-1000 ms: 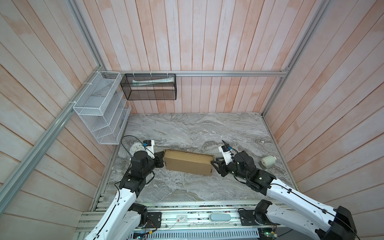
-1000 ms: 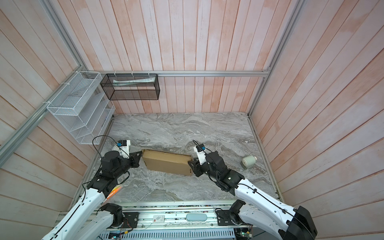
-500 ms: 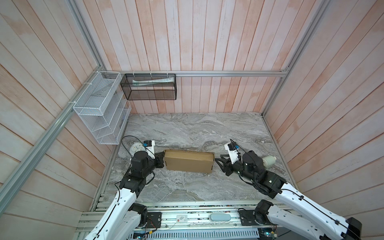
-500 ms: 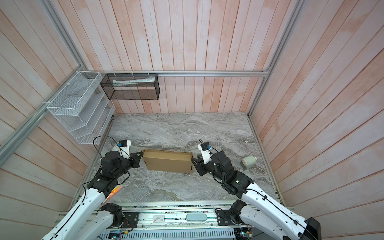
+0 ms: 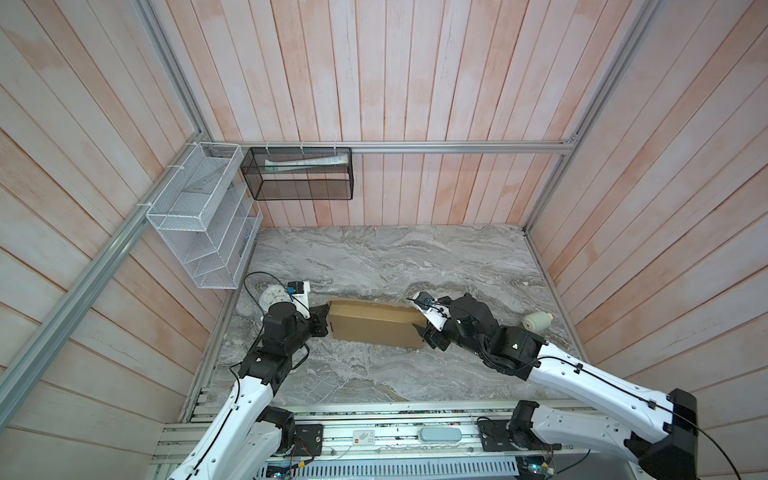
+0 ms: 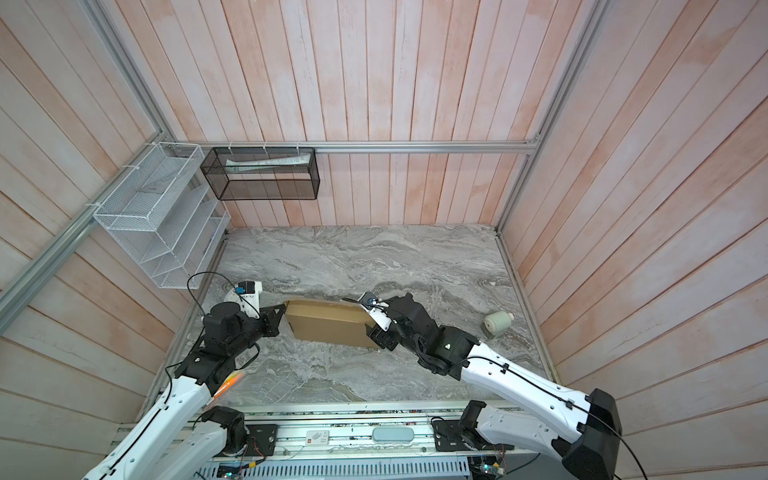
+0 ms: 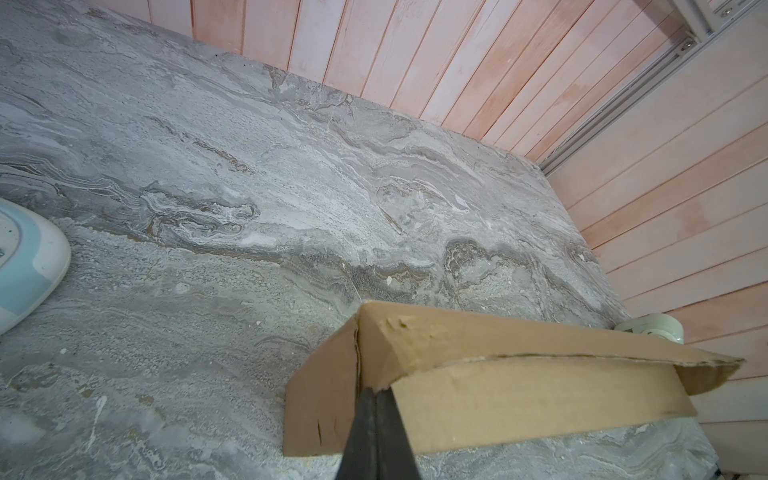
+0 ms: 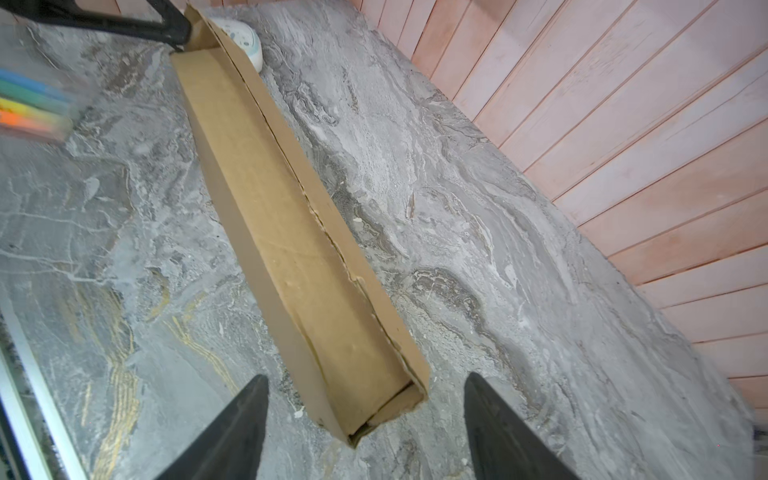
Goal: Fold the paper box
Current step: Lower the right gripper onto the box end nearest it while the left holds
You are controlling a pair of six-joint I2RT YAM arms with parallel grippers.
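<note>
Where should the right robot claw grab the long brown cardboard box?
Probably the long brown cardboard box by its short end nearest the right gripper, coming in along its length from the right. That end looks narrow enough to fit between the open fingers, which stand either side of it. The shut left gripper is at the other end.

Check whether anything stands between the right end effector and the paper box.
Nothing visible does. The right end effector is open, and in the right wrist view the near end of the paper box shows directly between its spread fingers. The white roll lies apart, toward the right wall.
</note>
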